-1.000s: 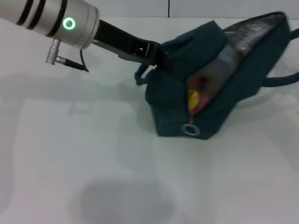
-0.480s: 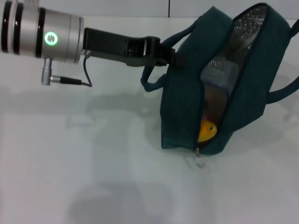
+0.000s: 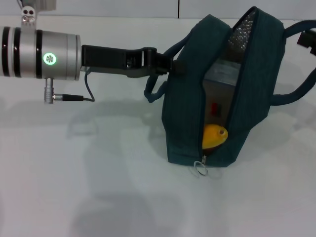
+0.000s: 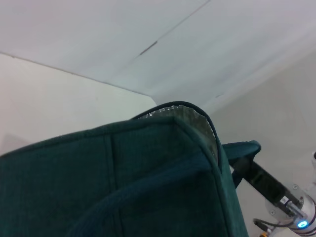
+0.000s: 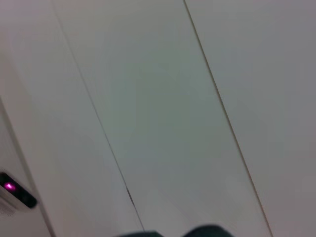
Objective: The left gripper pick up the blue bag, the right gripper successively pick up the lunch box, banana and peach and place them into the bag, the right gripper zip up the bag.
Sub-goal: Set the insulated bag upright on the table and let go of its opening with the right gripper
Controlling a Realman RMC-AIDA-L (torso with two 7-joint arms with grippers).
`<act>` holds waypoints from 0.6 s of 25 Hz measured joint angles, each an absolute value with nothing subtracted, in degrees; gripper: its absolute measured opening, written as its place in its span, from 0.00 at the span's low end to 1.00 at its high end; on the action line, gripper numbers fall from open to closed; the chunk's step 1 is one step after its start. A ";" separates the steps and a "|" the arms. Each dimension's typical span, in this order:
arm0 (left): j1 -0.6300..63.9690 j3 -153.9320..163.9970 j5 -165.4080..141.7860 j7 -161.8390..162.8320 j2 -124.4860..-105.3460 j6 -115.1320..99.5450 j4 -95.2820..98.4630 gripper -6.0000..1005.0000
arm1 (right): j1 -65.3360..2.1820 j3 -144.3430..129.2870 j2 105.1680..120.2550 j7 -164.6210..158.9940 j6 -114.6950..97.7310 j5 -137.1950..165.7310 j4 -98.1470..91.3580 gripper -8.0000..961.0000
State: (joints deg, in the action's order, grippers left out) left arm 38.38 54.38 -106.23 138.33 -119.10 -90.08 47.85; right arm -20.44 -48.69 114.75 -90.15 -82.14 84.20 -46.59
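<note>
The blue bag (image 3: 185, 113) stands upright on the white table, its mouth gaping toward me with silver foil lining (image 3: 243, 29) showing. My left gripper (image 3: 173, 65) reaches in from the left and is shut on the bag's upper edge by a handle loop (image 3: 154, 89). The bag's fabric (image 4: 123, 187) fills the lower part of the left wrist view. Inside the bag lie the clear lunch box (image 3: 223, 75) and, lower down, the yellow banana (image 3: 215, 136). The peach is hidden. A ring pull (image 3: 201, 169) hangs at the zipper's low end. My right gripper (image 3: 308, 39) sits at the far handle (image 4: 243, 148).
White table (image 3: 98, 187) spreads in front of and to the left of the bag. A cable and plug (image 3: 64, 98) hang under the left wrist. The right wrist view holds only pale wall panels, a small device with a pink light (image 5: 10, 187) and a dark edge of the bag.
The bag has swung from lying tilted to standing upright, and the left arm has levelled out. The banana has slid lower, and the ring pull now dangles at the bottom.
</note>
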 joint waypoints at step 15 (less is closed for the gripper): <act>37.97 54.14 -106.69 133.11 -118.95 -84.50 46.37 0.08 | -22.01 -48.51 113.27 -91.53 -82.36 87.96 -46.64 0.40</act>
